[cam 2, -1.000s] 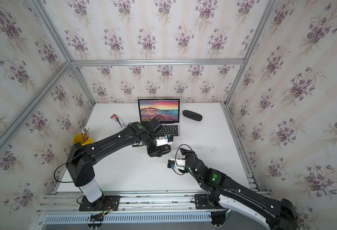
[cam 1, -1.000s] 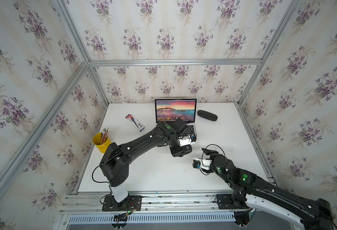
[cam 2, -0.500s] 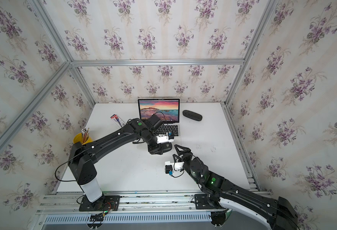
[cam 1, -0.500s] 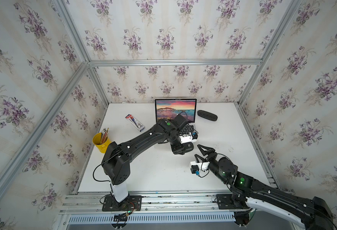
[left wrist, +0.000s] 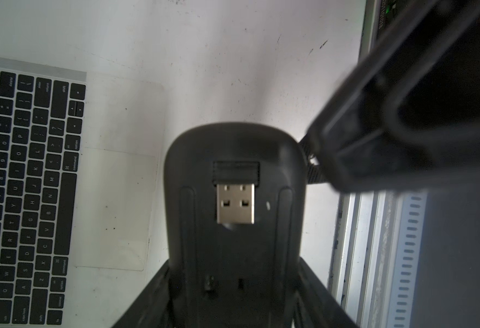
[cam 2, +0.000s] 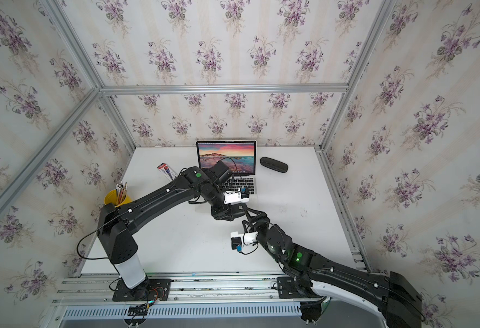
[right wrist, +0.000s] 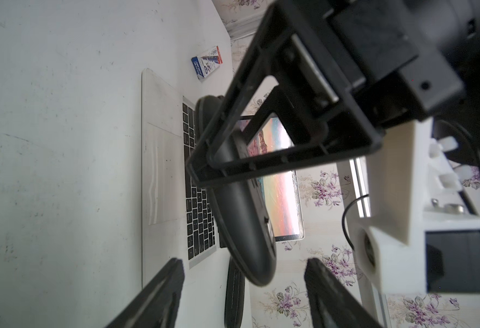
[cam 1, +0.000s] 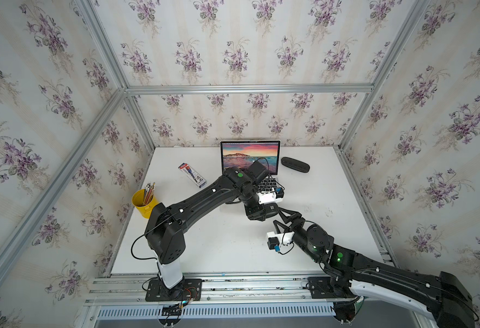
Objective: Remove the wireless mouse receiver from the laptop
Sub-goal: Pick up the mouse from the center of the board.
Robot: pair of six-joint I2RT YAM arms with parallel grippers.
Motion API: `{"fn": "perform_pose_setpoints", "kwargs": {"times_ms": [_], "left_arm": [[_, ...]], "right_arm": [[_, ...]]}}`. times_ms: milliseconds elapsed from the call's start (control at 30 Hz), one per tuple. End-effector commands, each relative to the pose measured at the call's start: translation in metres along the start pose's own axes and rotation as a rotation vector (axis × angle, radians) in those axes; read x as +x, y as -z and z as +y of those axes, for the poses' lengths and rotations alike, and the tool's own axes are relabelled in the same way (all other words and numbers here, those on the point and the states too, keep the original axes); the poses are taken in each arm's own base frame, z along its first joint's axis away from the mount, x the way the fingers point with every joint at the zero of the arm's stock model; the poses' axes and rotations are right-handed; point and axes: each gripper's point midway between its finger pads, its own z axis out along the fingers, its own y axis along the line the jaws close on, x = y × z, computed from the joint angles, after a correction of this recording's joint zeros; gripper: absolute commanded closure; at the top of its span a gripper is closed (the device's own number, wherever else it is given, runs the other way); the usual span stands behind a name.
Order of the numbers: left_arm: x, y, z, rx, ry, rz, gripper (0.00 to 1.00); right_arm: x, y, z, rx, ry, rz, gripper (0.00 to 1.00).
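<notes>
A white table (cam 1: 233,250) inside a cell with floral walls. At the far edge stands an open silver laptop (cam 1: 250,156), a sunset seascape on its screen. Two black robot arms meet in front of it.

The left gripper (left wrist: 234,264) is clamped on the sides of a black mouse (left wrist: 236,250), holding it above the table with its underside turned to the wrist camera. The right gripper (right wrist: 244,264) hangs just beside it, jaws apart and empty.

The wireless mouse receiver (left wrist: 235,196) is not in the laptop: it lies on the mouse's underside, silver plug exposed, black ribbed cap at one end. Whether it sits in a slot or rests loose is hard to tell.

It is likely very light, rigid and smooth-sided, so easy to drop. The ribbed cap, or the plug's two narrow edges, looks like the best place to pinch.
</notes>
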Motion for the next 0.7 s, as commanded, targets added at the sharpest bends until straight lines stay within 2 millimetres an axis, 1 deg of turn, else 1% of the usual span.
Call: {"fn": "perform_pose_setpoints", "kwargs": {"times_ms": [0,100,233,333,467,667], "left_arm": [[-0.001,0.006,-0.007,0.017,-0.028,0.001,0.56],[-0.002,0.008,-0.008,0.015,-0.037,0.006,0.55],[-0.001,0.009,-0.009,0.014,-0.042,0.008,0.55],[-0.002,0.009,-0.01,0.014,-0.043,0.008,0.55],[-0.004,0.01,-0.01,0.015,-0.046,0.004,0.55],[-0.008,0.011,-0.012,0.023,-0.055,0.0,0.54]], "right_arm": [[0.002,-0.003,-0.02,0.082,0.017,0.053,0.3],[0.004,-0.007,-0.023,0.103,0.054,0.088,0.32],[0.005,-0.008,-0.027,0.119,0.058,0.109,0.33],[0.005,-0.008,-0.027,0.121,0.057,0.108,0.36],[0.001,-0.007,-0.025,0.115,0.061,0.094,0.42],[-0.005,-0.009,-0.02,0.097,0.069,0.076,0.45]]}}
